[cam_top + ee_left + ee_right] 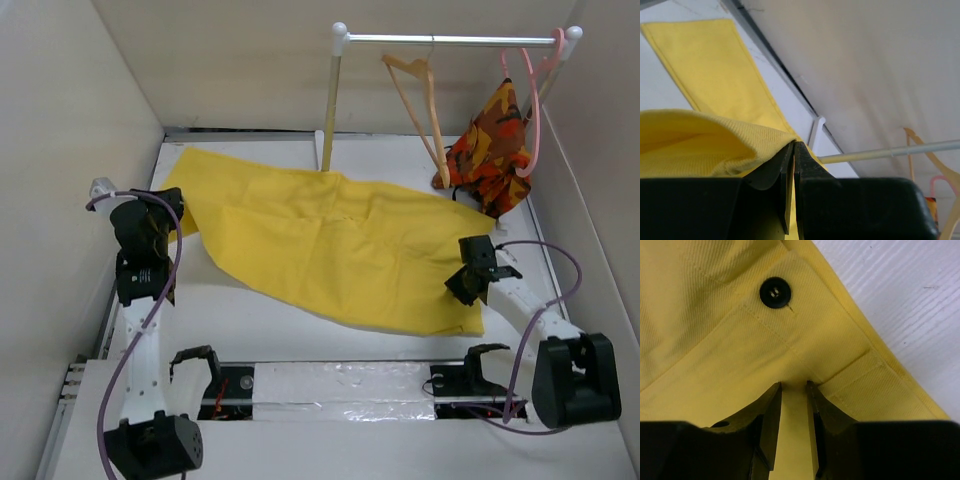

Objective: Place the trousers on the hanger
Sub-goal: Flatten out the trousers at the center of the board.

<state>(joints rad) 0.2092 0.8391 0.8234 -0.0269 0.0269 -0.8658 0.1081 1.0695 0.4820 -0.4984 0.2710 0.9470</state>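
Note:
The yellow trousers (340,250) lie spread flat across the table, legs to the left and waistband to the right. My left gripper (165,212) is shut on a lifted fold of the leg end (700,145), the cloth nipped between its tips (794,143). My right gripper (468,285) rests tips-down on the waistband (715,340), just below a black button (775,292). Its jaws (794,385) stand a little apart, with yellow cloth showing in the gap. The wooden hanger (420,100) hangs bare from the rail (450,40) at the back, beyond the trousers.
A pink hanger (533,110) on the rail's right end carries an orange-red patterned garment (492,145). The rail's post (328,110) stands at the trousers' far edge. White walls enclose the table on the left, back and right.

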